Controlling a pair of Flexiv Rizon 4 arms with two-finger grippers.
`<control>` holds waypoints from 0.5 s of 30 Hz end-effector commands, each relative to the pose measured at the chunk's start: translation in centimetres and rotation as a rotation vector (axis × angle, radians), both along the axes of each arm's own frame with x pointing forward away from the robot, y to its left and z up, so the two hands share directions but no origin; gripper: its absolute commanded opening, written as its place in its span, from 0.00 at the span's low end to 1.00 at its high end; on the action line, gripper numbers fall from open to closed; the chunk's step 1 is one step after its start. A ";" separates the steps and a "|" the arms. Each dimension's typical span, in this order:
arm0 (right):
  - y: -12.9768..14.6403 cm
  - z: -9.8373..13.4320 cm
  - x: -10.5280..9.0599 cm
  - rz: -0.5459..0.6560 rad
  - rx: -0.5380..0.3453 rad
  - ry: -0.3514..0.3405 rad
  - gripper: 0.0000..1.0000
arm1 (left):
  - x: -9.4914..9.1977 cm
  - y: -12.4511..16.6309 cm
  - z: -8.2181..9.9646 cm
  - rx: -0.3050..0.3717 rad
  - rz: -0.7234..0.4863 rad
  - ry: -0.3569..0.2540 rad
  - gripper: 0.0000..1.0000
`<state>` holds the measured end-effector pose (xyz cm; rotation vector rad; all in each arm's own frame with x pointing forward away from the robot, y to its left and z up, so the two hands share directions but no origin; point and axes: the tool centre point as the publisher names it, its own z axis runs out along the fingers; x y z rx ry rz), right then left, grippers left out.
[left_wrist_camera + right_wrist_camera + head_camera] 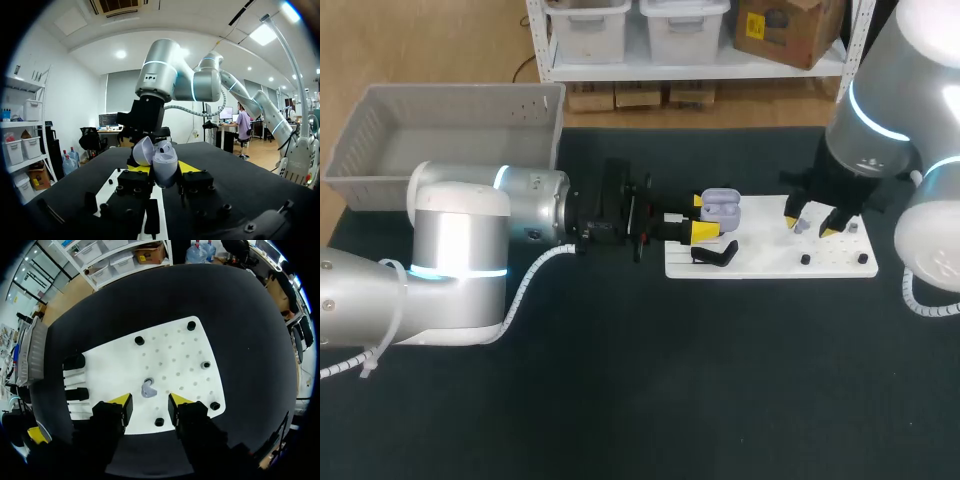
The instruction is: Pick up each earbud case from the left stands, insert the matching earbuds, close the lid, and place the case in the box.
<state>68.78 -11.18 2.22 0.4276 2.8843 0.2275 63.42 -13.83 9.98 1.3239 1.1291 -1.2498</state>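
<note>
A lavender earbud case (721, 208) with its lid up is held over the left end of the white board (770, 262); my left gripper (700, 217) is shut on it from two sides. In the left wrist view the case (161, 162) sits between the yellow tips, lid (142, 150) tilted back. My right gripper (811, 226) hangs over the board's right part, open, with a small lavender earbud (148, 389) lying on the board (170, 347) just ahead of and between its fingertips (121, 400), untouched. The same earbud (800, 228) shows in the head view.
A black stand (715, 254) lies on the board's left end below the case. Small black pegs (139, 340) dot the board. A grey basket (440, 140) stands at the back left.
</note>
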 end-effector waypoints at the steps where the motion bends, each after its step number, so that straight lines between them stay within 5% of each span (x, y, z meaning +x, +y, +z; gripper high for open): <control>1: 0.1 -0.4 0.4 -0.001 -0.003 0.000 0.45 | -0.1 0.0 0.0 -0.002 0.005 -0.002 0.00; 15: -0.2 -0.9 1.1 -0.007 0.009 0.003 0.37 | -0.1 0.0 0.0 -0.002 0.005 -0.002 0.00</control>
